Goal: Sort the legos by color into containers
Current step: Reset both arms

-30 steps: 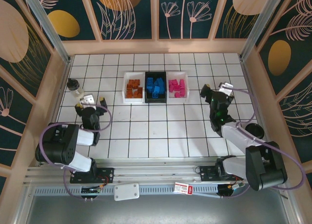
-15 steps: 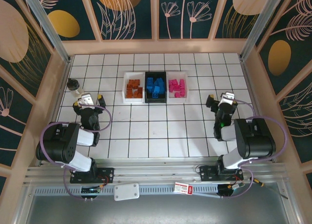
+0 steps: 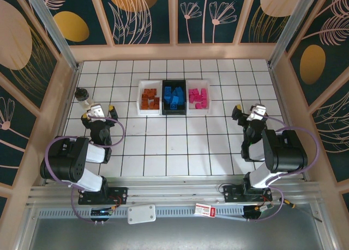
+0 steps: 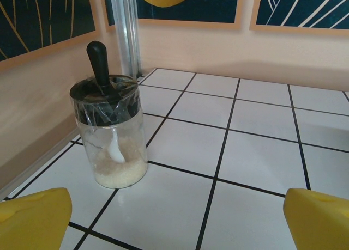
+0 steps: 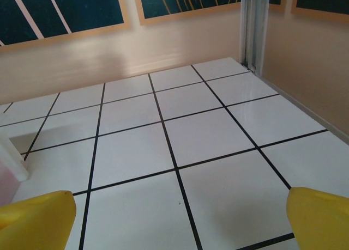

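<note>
We see three trays in a row at the middle of the table's (image 3: pixel 174 144) far half, touching side to side. The left white tray (image 3: pixel 148 113) holds the orange bricks (image 3: pixel 149 99), the black tray (image 3: pixel 174 113) between holds the blue bricks (image 3: pixel 174 96), and the right white tray (image 3: pixel 199 112) holds the pink bricks (image 3: pixel 197 97). We can find no brick loose on the tiles around them.

The left gripper (image 3: pixel 98 111) sits low near the table's left edge, well apart from the trays. Its yellow fingers (image 4: pixel 34 217) are spread wide with nothing between them. Just beyond it, nearer the left wall, a clear jar (image 4: pixel 110 131) stands upright on a tile. It has a black lid with a handle and pale grains at the bottom.

The right gripper (image 3: pixel 250 109) is low near the table's right edge, to the right of the pink tray and nearer than it. In its wrist view the right gripper (image 5: pixel 174 220) faces bare tiles toward the far right corner, its jaws wide and holding nothing.
</note>
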### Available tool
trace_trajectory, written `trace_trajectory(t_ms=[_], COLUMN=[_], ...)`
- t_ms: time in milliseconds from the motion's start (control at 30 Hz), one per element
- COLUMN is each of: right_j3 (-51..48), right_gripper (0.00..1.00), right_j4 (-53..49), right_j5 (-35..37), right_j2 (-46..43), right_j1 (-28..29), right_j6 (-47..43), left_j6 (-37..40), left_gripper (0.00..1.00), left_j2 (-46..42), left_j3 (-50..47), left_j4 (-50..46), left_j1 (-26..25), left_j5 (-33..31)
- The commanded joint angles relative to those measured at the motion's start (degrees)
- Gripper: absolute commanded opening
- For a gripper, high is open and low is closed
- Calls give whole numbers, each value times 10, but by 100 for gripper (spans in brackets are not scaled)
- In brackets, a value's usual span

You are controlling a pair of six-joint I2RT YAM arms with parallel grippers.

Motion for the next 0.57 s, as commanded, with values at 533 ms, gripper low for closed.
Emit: trace_trajectory(t_ms=[533], right_j3=[2], right_gripper=[99], right_j4=[33], right_j5=[14], right_j2=[3], right_j1=[2], right_j6=[6], left_j6=[-11], left_gripper=[99], left_j2=[1], left_j3=[7], left_j4=[27], left_j1=[4], left_j5=[-2])
